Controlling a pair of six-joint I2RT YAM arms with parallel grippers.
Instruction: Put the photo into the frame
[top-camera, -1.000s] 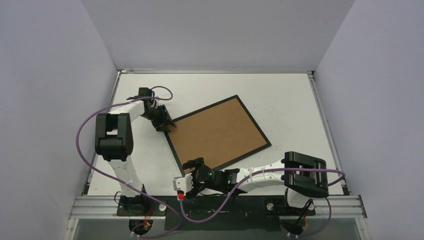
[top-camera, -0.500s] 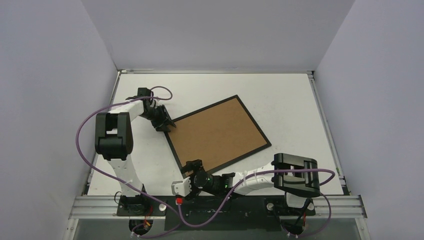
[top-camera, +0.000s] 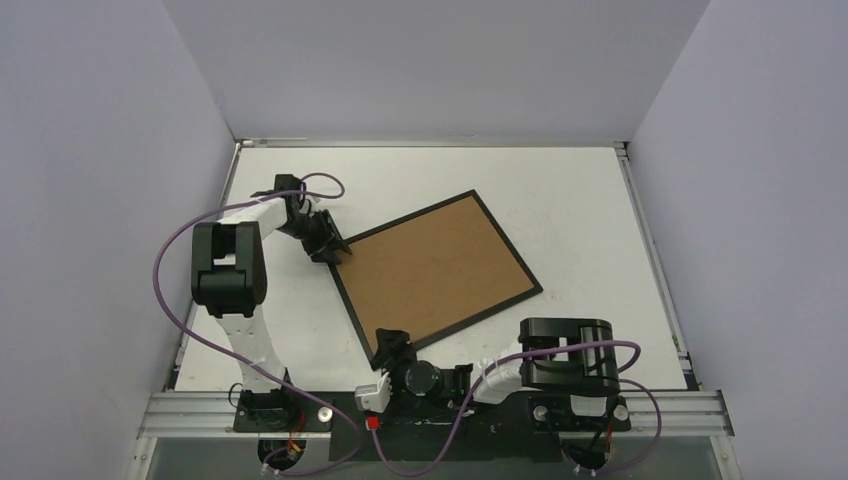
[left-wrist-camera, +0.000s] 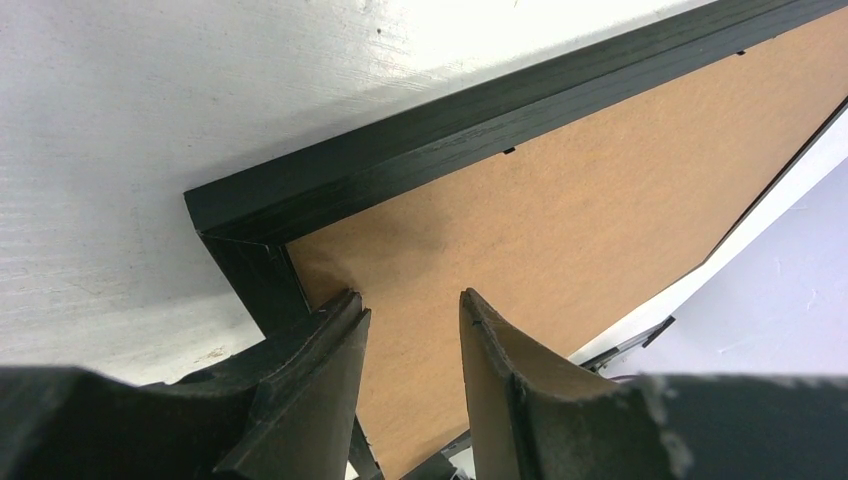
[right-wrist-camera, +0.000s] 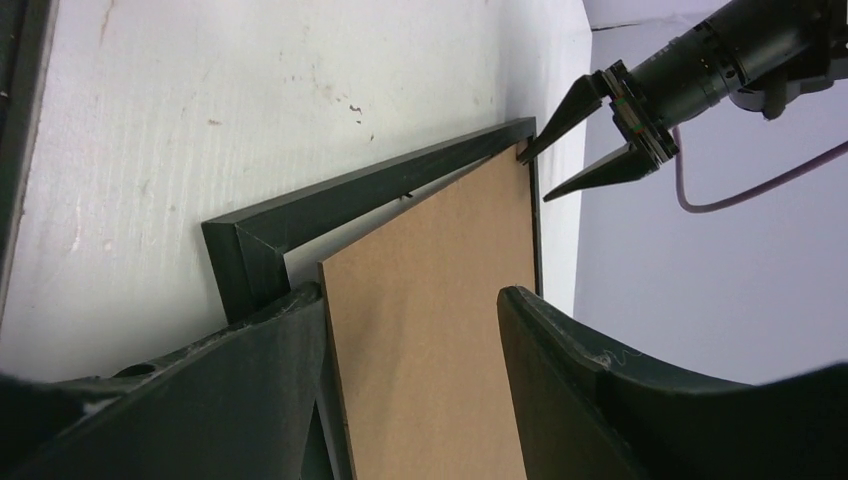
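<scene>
The black frame (top-camera: 507, 243) lies face down and askew in the middle of the table, with a brown backing board (top-camera: 435, 265) in it. The photo is hidden. My left gripper (top-camera: 340, 255) is open at the frame's left corner; in the left wrist view (left-wrist-camera: 410, 305) its tips rest over the backing board (left-wrist-camera: 600, 200) just inside the frame (left-wrist-camera: 450, 125). My right gripper (top-camera: 385, 345) is open at the near corner. In the right wrist view (right-wrist-camera: 410, 295) the board's corner (right-wrist-camera: 430, 300) stands a little off the frame (right-wrist-camera: 330, 200), with a pale strip showing under it.
Grey walls close in the table on the left, back and right. A metal rail (top-camera: 440, 405) runs along the near edge by the arm bases. The left gripper (right-wrist-camera: 535, 175) also shows at the far corner in the right wrist view.
My right arm has shifted a little, and its gripper has turned but is still at the frame's near corner. The left arm and the frame have not moved.
</scene>
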